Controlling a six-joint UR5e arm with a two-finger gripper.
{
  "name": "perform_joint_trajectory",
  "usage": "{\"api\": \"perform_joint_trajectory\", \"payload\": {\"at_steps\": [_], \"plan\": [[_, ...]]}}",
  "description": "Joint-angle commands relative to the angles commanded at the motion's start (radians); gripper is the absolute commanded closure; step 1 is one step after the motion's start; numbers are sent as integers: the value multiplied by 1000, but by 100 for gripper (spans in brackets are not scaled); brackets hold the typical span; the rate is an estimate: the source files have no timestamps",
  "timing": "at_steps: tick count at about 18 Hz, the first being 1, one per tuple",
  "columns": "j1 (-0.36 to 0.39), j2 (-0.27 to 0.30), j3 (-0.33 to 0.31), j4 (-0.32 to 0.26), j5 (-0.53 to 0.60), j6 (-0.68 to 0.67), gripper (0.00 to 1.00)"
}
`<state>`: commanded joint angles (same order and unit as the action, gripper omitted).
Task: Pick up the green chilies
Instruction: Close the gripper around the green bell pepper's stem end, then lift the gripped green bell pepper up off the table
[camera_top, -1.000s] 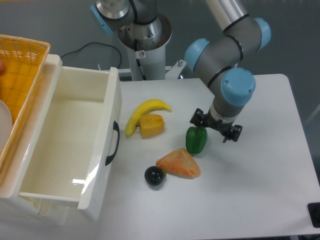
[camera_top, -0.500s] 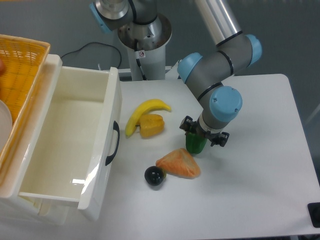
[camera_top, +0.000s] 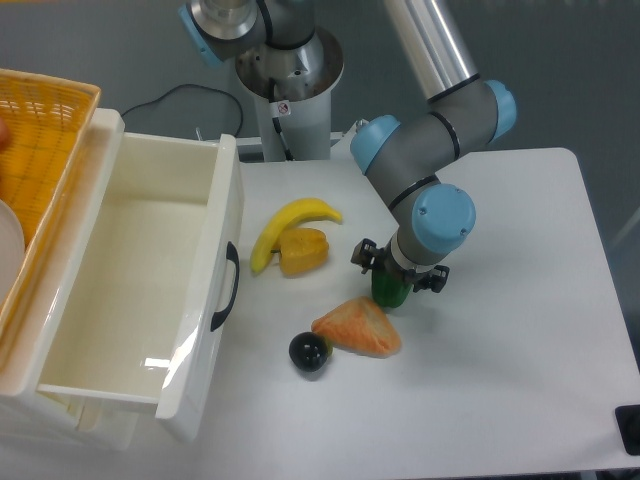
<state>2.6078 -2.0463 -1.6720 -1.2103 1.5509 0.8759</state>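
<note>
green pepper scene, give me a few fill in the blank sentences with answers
1. The gripper sits right above the ____ pepper.
2. The banana is ____ in colour.
3. The dark ball lies between the orange wedge and the open white ____.
4. Touching the banana is an orange ____-shaped piece.

Missing words: green; yellow; drawer; heart
</note>
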Motion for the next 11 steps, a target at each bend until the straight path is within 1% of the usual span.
{"api": "perform_joint_trajectory", "payload": {"at_steps": [1,2,4,5,7,8,9,11], "plan": [[-2,0,0,0,0,0,18],[-2,0,0,0,0,0,31],[0,2,0,0,-2,0,49],[0,2,2,2,-2,0,60],[0,3,2,0,-3,-2,77],[0,5,2,0,-3,-2,83],[2,5,6,-2,-5,-3,87],[5,5,8,3,-6,-2,88]]}}
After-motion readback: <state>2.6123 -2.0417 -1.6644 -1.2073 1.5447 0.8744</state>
